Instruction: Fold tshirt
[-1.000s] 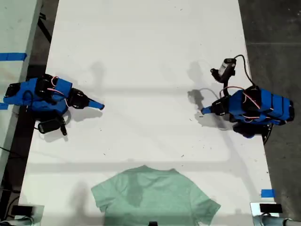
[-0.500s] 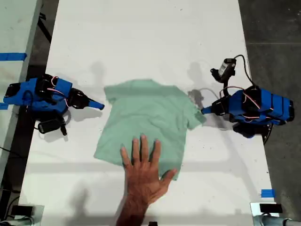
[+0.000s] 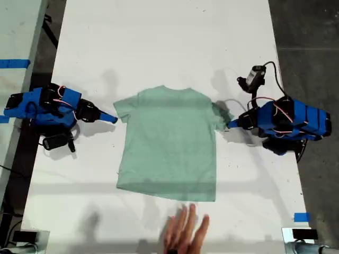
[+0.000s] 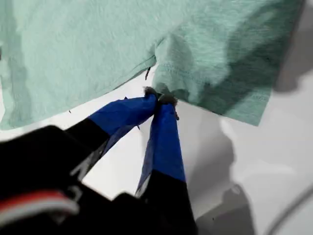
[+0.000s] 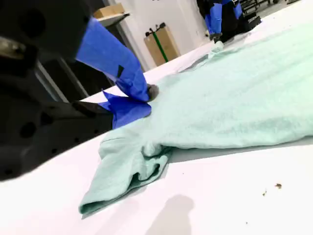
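hand [image 3: 184, 233] withdrawn since earlier | tshirt [image 3: 168, 142] now flat, pale mint | both grippers' jaws together

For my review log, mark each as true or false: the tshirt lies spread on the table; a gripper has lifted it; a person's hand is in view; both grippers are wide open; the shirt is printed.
1. The tshirt lies spread on the table. True.
2. A gripper has lifted it. False: it lies flat, with my first gripper and my second gripper at its sleeves.
3. A person's hand is in view. True.
4. Both grippers are wide open. False: both are shut.
5. The shirt is printed. False: plain mint green.
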Available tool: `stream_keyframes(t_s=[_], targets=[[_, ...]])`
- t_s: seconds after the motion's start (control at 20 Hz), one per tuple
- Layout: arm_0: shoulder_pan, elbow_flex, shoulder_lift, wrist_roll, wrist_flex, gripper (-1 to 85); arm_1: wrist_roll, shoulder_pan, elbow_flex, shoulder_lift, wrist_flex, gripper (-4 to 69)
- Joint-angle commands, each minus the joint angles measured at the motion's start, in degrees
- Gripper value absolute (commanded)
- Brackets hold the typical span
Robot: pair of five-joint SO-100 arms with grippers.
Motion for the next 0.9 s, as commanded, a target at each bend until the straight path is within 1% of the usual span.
stream_keyframes(t_s=[0.0, 0.75, 0.8, 0.85], targets=[[-0.79, 0.53, 6.06, 0.35, 0.09, 1.2, -0.62, 0.18, -0.70, 0.26, 0.35, 3.5], [-1.14, 0.53, 6.06, 0.35, 0.09, 1.2, -0.62, 0.18, -0.70, 0.26, 0.35, 3.5], [-2.11, 0.53, 6.06, -0.26, 0.09, 1.2, 0.79, 0.18, -0.70, 0.26, 0.35, 3.3], [-3.69, 0.62, 6.06, -6.15, 0.62, 0.9, 3.43, 0.35, -0.70, 0.26, 0.35, 3.3]])
